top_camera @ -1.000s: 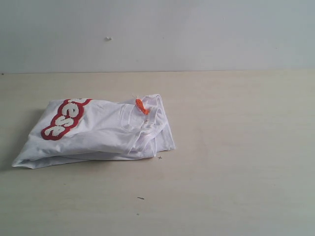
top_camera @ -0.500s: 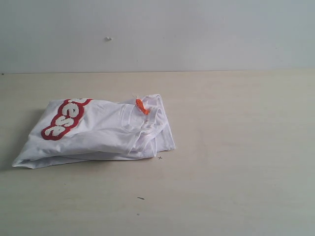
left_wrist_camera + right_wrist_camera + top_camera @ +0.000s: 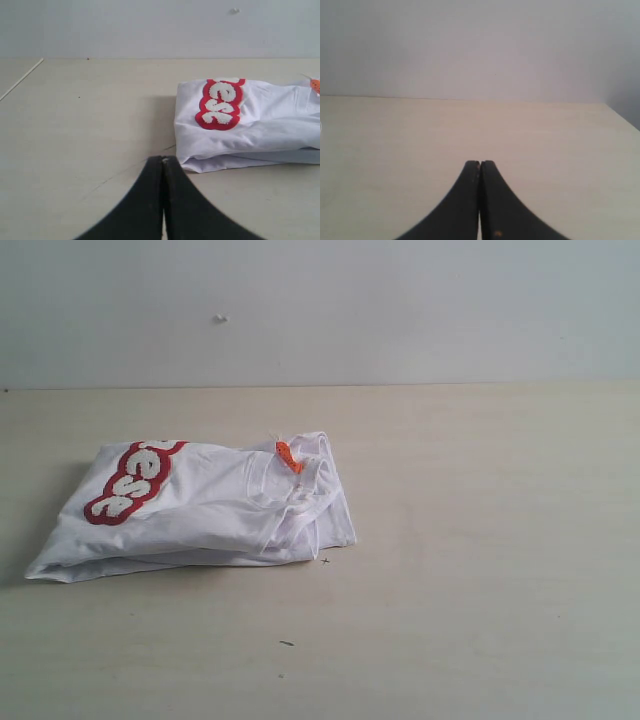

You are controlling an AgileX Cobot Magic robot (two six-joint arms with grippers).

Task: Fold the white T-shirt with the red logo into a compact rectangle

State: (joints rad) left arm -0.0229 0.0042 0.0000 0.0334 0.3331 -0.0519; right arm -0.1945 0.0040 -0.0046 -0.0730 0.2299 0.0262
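**Folded white shirt lies left of centre, both grippers closed and empty**

The white cotton T-shirt (image 3: pixel 200 505) lies on the pale beige wooden table (image 3: pixel 480 540), in the left half of the exterior view and about at mid height. It is folded into a thick, roughly rectangular bundle of several layers. Its long axis runs nearly left to right across the frame, and the left end sits a little lower in the frame than the right end.

The red logo of puffy white letters (image 3: pixel 130 482) is on top at the left end. Only part of the word shows. The logo runs across the short side of the bundle, slanting from upper right to lower left. The ribbed collar (image 3: pixel 300 485) with its small orange tag (image 3: pixel 288 456) is at the right end, so the neck points to the right of the frame. The right half of the table is bare under the plain grey wall (image 3: pixel 400 310).

No arm shows in the exterior view. In the left wrist view the black left gripper (image 3: pixel 163 160) has its fingers pressed together, holding nothing. Its tips are near the logo end of the shirt, with a strip of table between. In the right wrist view the black right gripper (image 3: pixel 479 163) is also pressed together and empty, above bare table.
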